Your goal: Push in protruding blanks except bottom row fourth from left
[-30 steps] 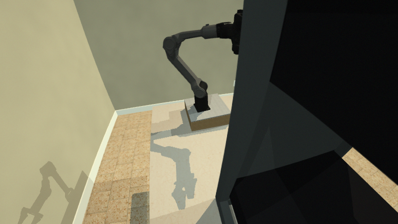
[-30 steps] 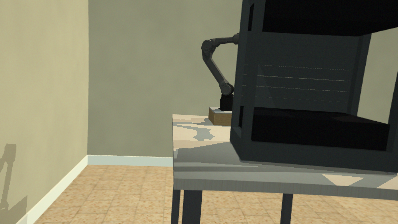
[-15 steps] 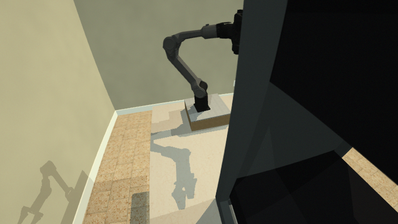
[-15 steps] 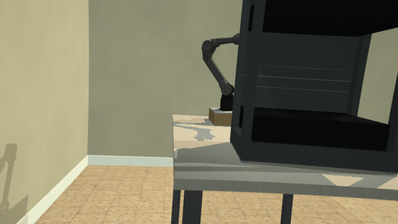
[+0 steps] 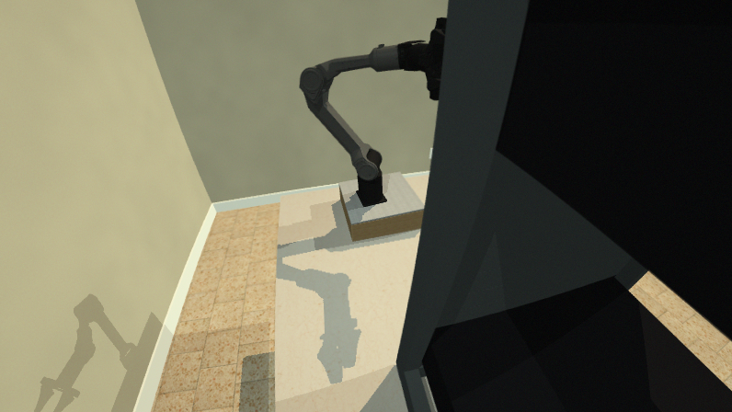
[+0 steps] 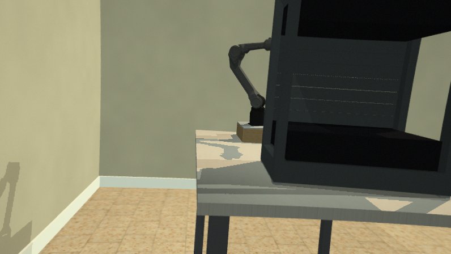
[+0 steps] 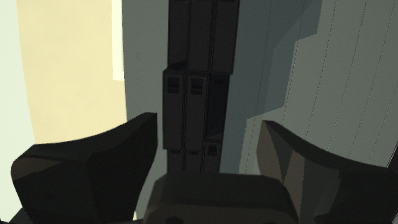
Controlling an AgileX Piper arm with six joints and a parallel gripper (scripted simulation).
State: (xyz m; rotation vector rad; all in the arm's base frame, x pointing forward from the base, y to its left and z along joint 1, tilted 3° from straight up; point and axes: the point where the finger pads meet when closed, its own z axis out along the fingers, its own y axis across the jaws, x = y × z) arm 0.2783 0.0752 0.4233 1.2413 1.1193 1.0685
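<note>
Beige table top (image 6: 220,148), tan tiled floor (image 6: 132,220), olive walls (image 6: 164,94).

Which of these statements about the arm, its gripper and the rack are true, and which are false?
1. The gripper holds a drive blank. False: its fingers stand apart with nothing between them.
2. The arm is mounted on a wooden block on the table. True.
3. In the wrist view, the drive blanks lie ahead of the gripper. True.
4. The rack stands on the floor. False: it stands on the table.
5. The top view shows the front of the blanks clearly. False: the rack's dark side hides them.
</note>
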